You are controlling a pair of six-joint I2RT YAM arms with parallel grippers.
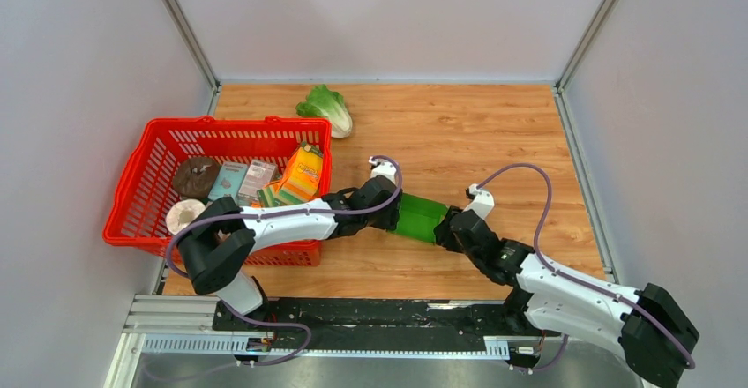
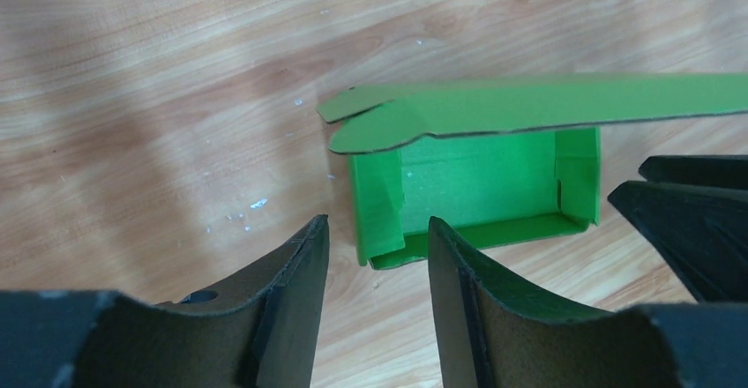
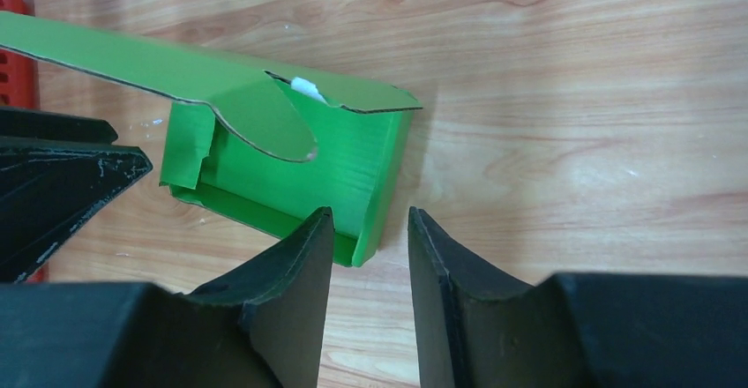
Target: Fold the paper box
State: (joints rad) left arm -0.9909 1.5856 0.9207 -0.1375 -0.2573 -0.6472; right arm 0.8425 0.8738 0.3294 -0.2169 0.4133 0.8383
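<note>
Green paper box [image 1: 422, 216] lies on the wooden table [image 1: 494, 132], lid flap raised, between your grippers. Your left gripper [image 2: 377, 222], at its nine o'clock end, has jaws parted astride a near corner, clamping nothing. Your right gripper [image 3: 370, 216], at three o'clock, stands likewise.

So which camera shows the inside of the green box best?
The left wrist view: the paper box faces it open, so its inside walls show under the raised lid. The right wrist view shows it slanted, a flap hiding part of the inside. The top view shows only a small green strip.
</note>
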